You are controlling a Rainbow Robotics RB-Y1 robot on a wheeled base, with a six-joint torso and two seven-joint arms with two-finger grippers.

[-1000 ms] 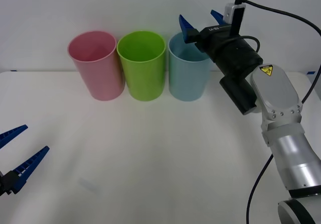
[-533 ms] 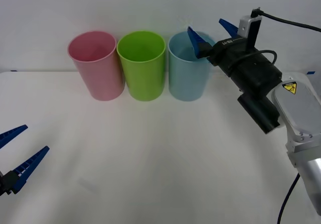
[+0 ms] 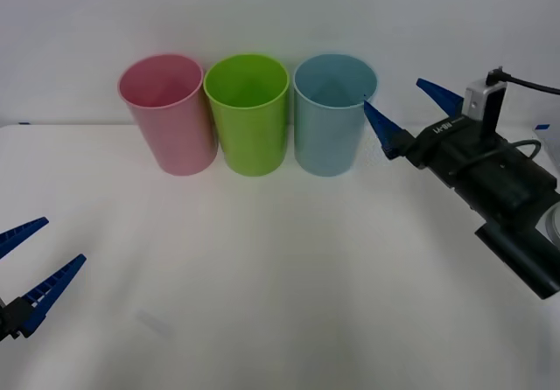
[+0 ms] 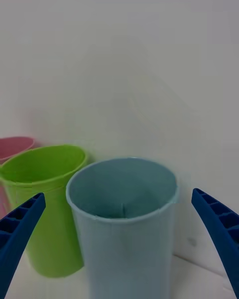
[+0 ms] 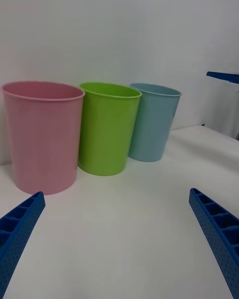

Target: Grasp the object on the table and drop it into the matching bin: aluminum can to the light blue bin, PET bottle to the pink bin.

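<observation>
Since a second ago we are drawing our right gripper (image 3: 413,110) back from above the light blue bin (image 3: 332,136), fingers spread wide and empty; the can, we judge, is lying inside, so next we are parking at the right, away from the idle, open left gripper (image 3: 31,272).

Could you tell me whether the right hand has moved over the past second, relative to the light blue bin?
Yes. The right hand, open, has drawn back from above the light blue bin toward the robot's right and lower, now beside its rim.
</observation>
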